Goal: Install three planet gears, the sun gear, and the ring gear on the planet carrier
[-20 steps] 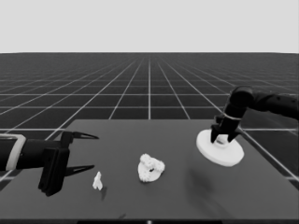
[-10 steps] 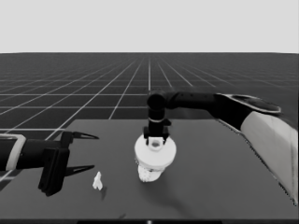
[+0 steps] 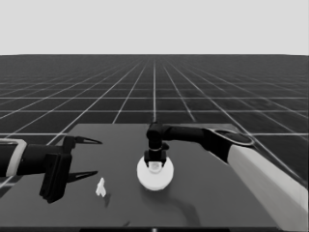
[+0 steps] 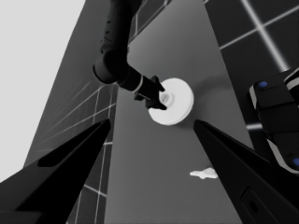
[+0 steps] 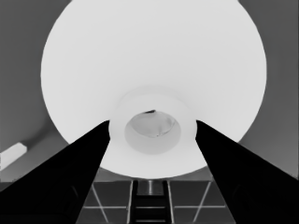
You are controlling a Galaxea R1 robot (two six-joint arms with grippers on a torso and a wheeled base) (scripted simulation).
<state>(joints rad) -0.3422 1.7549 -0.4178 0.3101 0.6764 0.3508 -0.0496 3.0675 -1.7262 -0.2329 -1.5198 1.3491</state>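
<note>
Flat, even render lighting; no glare. Larger round part bright against dark table; faint soft shadow beside it. Right wrist view: part between fingers washed out.

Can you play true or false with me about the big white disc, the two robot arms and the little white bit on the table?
1. The right end effector grips the raised hub of the larger round part. True.
2. The larger round part lies at the table's far right corner. False: it is near the middle of the table.
3. The left end effector holds the thin white piece. False: that piece lies on the table, apart from its open fingers.
4. The left arm waits at the table's left end. True.
5. Four small gears lie in plain sight beside the larger round part. False: no gears show anywhere.
</note>
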